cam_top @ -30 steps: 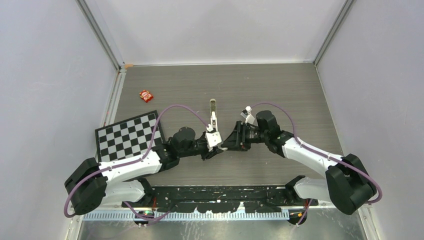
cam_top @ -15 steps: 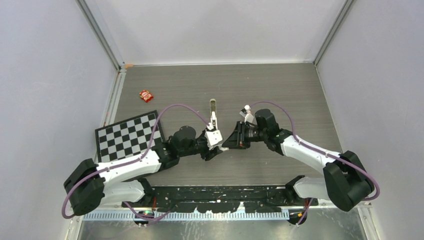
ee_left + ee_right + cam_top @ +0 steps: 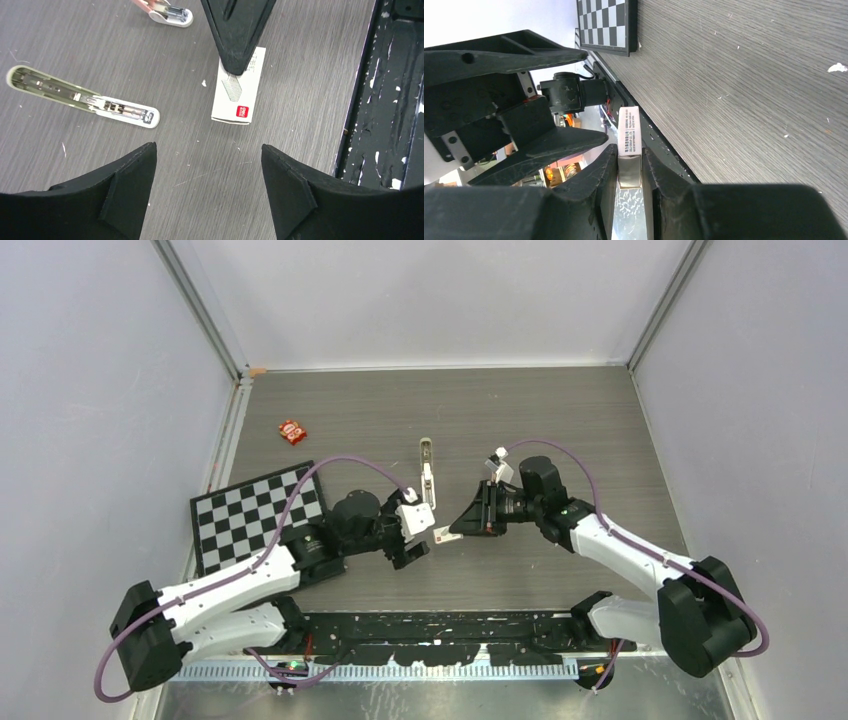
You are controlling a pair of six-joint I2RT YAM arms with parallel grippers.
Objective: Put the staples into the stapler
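Right hand (image 3: pixel 629 152) pinches the staple box (image 3: pixel 629 125).
Left hand (image 3: pixel 207 149) hangs released near it; the open stapler (image 3: pixel 85 97) lies on the desk (image 3: pixel 300 75).

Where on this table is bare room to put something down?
Free: far strip behind the stapler and red packet; side beyond the right arm. Crowded: centre, where right pincer holds the staple box beside left pincer.

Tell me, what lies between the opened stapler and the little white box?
Only bare table with one tiny white speck, between the stapler and the white box; the left wrist view shows it.
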